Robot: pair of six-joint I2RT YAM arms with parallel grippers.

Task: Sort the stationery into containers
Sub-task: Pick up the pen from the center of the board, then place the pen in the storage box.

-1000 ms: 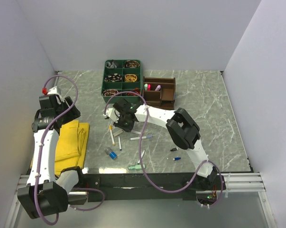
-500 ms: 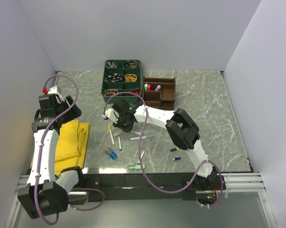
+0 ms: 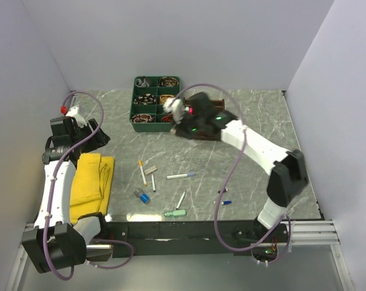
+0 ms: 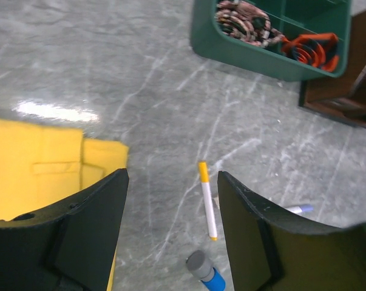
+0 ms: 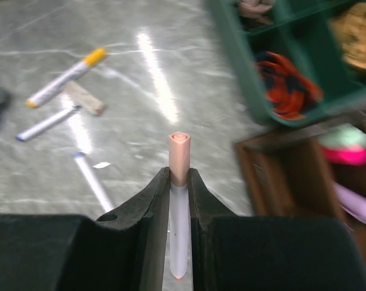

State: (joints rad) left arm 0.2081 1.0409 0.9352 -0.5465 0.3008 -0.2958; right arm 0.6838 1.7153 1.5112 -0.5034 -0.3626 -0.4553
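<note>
My right gripper (image 5: 179, 180) is shut on a white marker with a peach cap (image 5: 178, 159), which stands up between the jaws. From above, that gripper (image 3: 178, 115) hovers at the left edge of the dark brown organiser (image 5: 280, 182), between it and the green tray. Loose stationery lies mid-table: a yellow-capped pen (image 3: 142, 173), a blue-tipped pen (image 3: 181, 176), a blue cap (image 3: 143, 196), a white pen (image 3: 180, 200) and a mint-green marker (image 3: 175, 213). My left gripper (image 4: 170, 182) is open and empty above the table by the far edge of the yellow cloth.
A green tray (image 3: 156, 99) with several compartments of hair ties stands left of the organiser. A yellow cloth (image 3: 91, 179) lies at the left, under my left arm. Pink and lilac items (image 5: 346, 154) sit in the organiser. Two tiny bits (image 3: 223, 196) lie at the right.
My right arm has lifted from the loose pens and swung back to the organiser with the peach-capped marker in its jaws. The left gripper shifted only slightly.
</note>
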